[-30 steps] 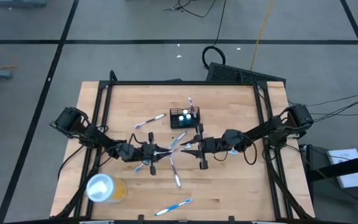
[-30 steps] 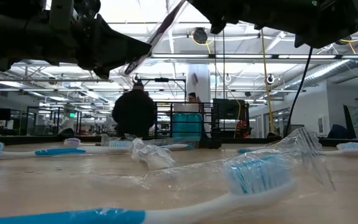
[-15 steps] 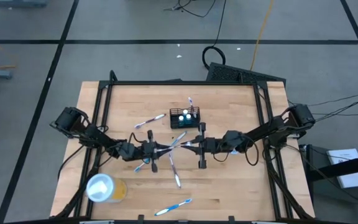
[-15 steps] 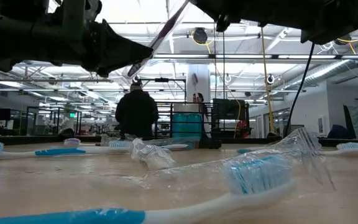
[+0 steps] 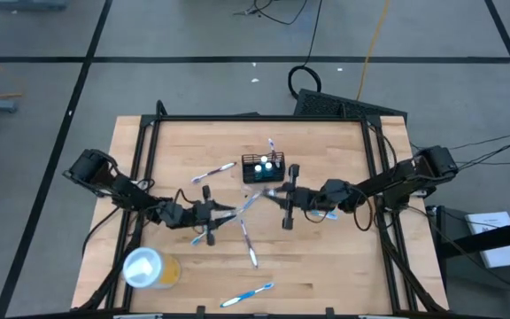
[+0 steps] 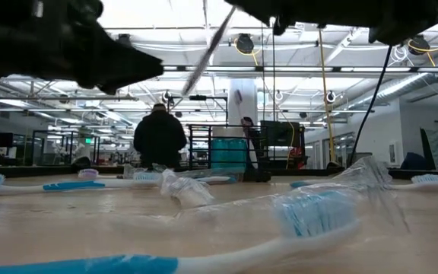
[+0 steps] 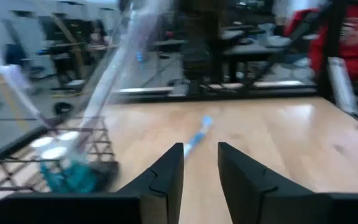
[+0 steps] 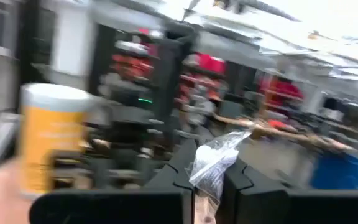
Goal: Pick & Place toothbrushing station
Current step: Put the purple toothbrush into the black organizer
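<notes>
The table (image 5: 343,266) carries everything; we see two arms, one from each side, meeting near its middle. One cup (image 5: 149,268), yellow with a white lid, stands in the near left corner.

One station (image 5: 264,170), a black wire-mesh holder, sits upright at the middle of the table, toward the far edge. We judge it stiff and light enough to tip. Its open mesh should offer a sure hold, and a top wall or a divider is the likeliest place to pinch. A firm squeeze could bend the wire, and contents may spill if it tilts.

The right gripper (image 5: 279,196), just in front of the station, is clamped on one wrapped brush (image 5: 253,203), its crinkled film pinched between the fingers. The left gripper (image 5: 224,213), left of centre, has its fingers parted with nothing between them; the brush's free end points toward it.

For brushes we count five lying loose (image 5: 212,171) (image 5: 247,241) (image 5: 246,294), one held, and one standing in the station (image 5: 271,146). One of the loose ones lies beneath the left arm.
</notes>
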Robot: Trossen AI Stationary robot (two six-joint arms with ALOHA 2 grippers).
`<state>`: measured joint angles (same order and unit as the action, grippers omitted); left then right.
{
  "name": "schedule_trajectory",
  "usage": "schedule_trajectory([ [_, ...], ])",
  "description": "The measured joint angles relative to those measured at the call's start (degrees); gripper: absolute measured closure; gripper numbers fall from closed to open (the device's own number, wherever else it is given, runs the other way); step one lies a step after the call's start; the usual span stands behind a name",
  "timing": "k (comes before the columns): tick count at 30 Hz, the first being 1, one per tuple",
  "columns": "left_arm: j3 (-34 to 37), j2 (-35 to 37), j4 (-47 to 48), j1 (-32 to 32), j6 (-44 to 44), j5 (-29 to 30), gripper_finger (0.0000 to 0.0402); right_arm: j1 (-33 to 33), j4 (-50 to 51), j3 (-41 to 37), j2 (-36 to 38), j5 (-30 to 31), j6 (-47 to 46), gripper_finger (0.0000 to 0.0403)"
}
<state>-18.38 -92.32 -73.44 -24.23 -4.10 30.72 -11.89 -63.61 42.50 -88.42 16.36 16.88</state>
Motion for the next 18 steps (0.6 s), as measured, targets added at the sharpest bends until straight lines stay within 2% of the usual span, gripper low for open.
schedule_trajectory([
  [3, 2.97, 2.6, -0.05, -0.73, -0.02, -0.15, 0.0291, 0.6, 1.1, 0.06, 1.62, 1.07, 1.06, 0.0392],
  [8, 7.0, 6.36, -0.38, -2.43, 1.35, -0.02, 0.029, 2.12, 9.65, 0.74, 6.09, 0.98, 0.97, 0.0392],
  [12, 9.07, 6.76, -0.39, -3.24, 3.32, 0.36, 0.0289, 3.44, 23.47, 3.56, 10.83, 4.57, 0.77, 0.0392],
  [18, 9.69, 6.76, -0.25, -3.65, 4.24, 0.42, 0.0289, 6.56, 48.38, 13.89, 14.07, 6.22, -1.89, 0.0392],
])
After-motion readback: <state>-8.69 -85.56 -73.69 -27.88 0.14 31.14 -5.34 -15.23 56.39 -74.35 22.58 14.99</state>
